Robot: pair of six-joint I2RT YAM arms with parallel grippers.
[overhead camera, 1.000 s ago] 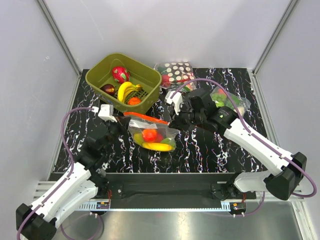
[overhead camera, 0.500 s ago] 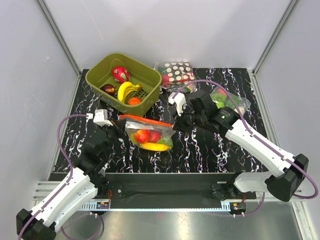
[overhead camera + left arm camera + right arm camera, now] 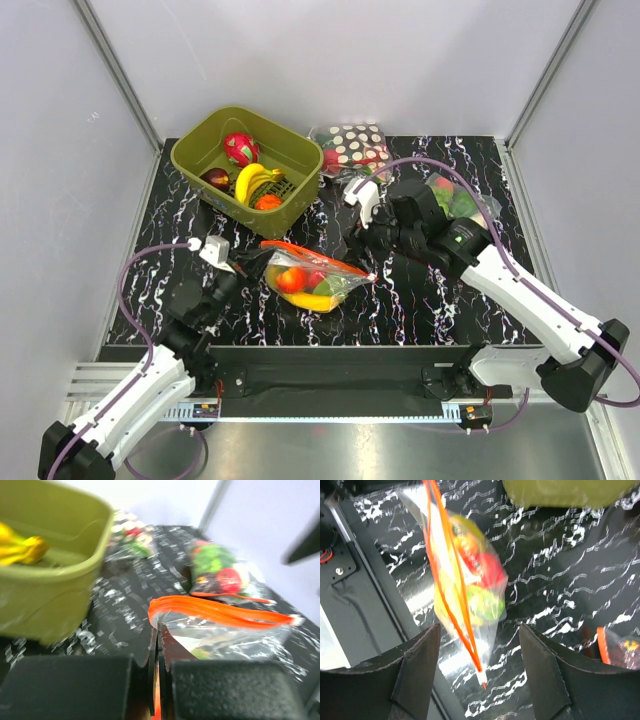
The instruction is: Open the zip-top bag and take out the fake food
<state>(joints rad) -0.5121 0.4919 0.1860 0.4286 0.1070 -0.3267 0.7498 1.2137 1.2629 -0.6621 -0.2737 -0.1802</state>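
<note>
The zip-top bag (image 3: pixel 312 280) hangs just over the black marbled table, its orange-red zip strip (image 3: pixel 215 611) parted into two bands. Through the clear plastic shows the fake food (image 3: pixel 295 280): a red fruit, a yellow banana and a green piece. My left gripper (image 3: pixel 243 266) is shut on the bag's left end, the strip pinched between its pads (image 3: pixel 159 645). My right gripper (image 3: pixel 373 243) is open just beyond the bag's right tip. In the right wrist view the bag (image 3: pixel 470 580) and its strip's end lie between the spread fingers (image 3: pixel 420 660), touching neither.
An olive-green basket (image 3: pixel 195 150) with a dragon fruit, a banana and other toys stands at the back left. A polka-dot bag (image 3: pixel 352 143) lies at the back centre, and a bag of green and red vegetables (image 3: pixel 455 200) lies behind my right arm.
My right gripper has opened and let go of the bag's right end. The bag has shifted right and toward the near edge, and my left gripper keeps its grip.
</note>
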